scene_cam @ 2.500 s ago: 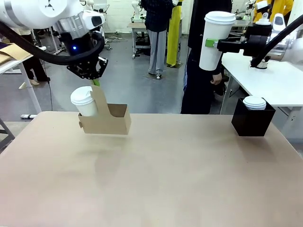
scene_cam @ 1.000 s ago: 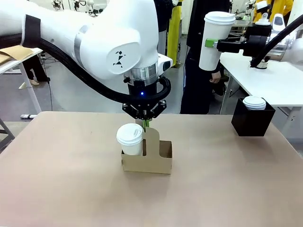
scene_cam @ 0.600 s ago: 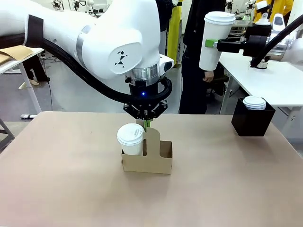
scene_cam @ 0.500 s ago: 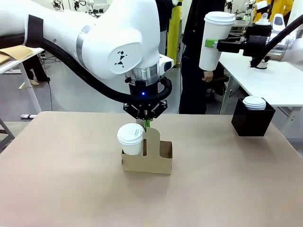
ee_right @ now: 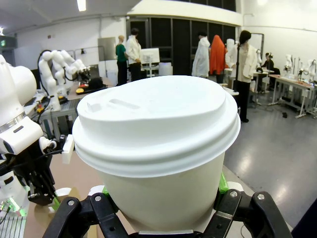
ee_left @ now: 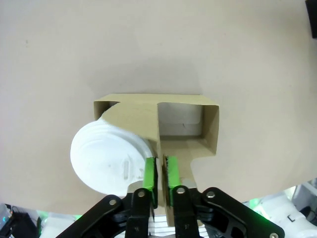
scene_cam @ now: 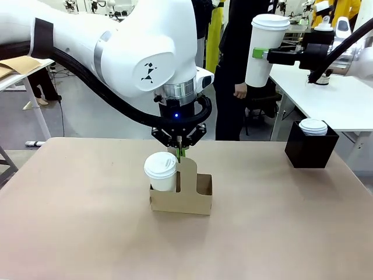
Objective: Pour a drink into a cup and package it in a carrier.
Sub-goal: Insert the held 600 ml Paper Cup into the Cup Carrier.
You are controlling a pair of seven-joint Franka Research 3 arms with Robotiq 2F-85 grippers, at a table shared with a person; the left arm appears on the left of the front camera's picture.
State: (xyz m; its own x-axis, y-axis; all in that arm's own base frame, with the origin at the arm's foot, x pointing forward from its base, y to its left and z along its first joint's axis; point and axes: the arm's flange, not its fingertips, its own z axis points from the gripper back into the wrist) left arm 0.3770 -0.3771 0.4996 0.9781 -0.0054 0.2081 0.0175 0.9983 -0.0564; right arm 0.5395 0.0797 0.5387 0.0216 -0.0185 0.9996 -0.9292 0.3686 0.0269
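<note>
Left claw (scene_cam: 179,153) sits centre frame in the front view, pointing straight down over the carrier (scene_cam: 182,202). In the left wrist view its green pads (ee_left: 150,173) straddle the carrier's upright centre handle, one pad on each side and very close to the cardboard. Can't tell if it's clamped on the handle or just let go.

Carrier stands flat on the surface (scene_cam: 87,233), mid-frame and upright. The capped cup (scene_cam: 160,170) is seated in its picture-left hole, white lid on. The picture-right hole is open, with the cardboard bottom visible through it in the left wrist view.

Right claw (scene_cam: 260,53) is at upper right of the front view, well above the surface and clenched on a second cup (scene_cam: 265,32). That cup is white, lidded and upright. The right wrist view shows the fingers gripping its wall well below the lid.

Black box (scene_cam: 309,153) is at the right edge of the surface, with a white lid (scene_cam: 313,125) showing at its top. It is well apart from the carrier.

A person (scene_cam: 233,52) in dark clothes stands beyond the far edge, one hand (scene_cam: 239,90) hanging down.
</note>
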